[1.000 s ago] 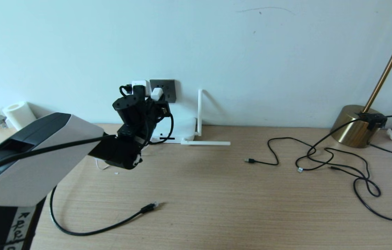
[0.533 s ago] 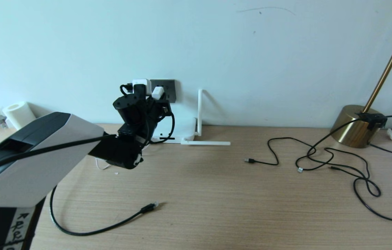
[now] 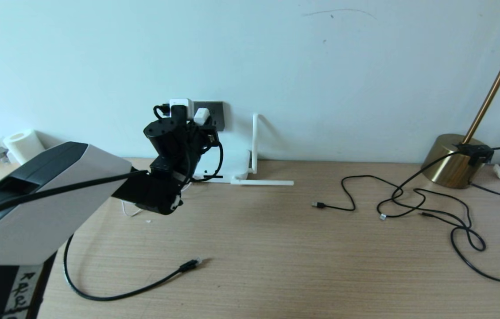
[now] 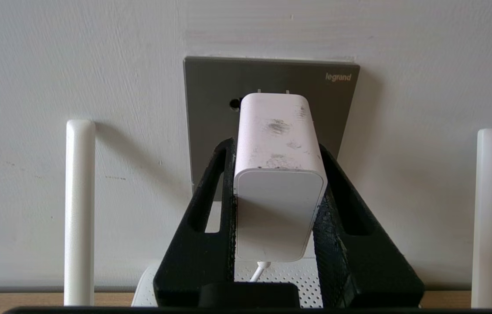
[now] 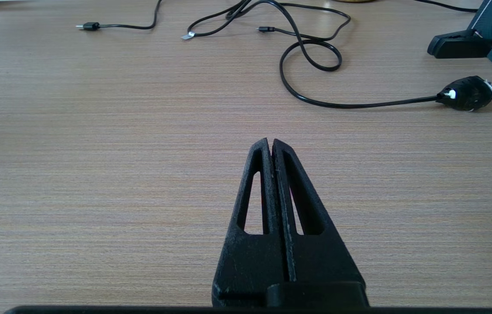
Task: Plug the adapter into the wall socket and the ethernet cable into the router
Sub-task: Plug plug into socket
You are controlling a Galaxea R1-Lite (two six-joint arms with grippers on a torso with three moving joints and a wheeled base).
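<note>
Left hand (image 4: 278, 174) gripping adapter (image 4: 278, 174), antennas (image 4: 79, 209) flanking

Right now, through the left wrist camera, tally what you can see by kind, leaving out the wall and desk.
Adapter: 1
Socket: 1
Antennas: 2
Router body: 1
Left gripper, gripping the adapter: 1
Total: 6
</note>
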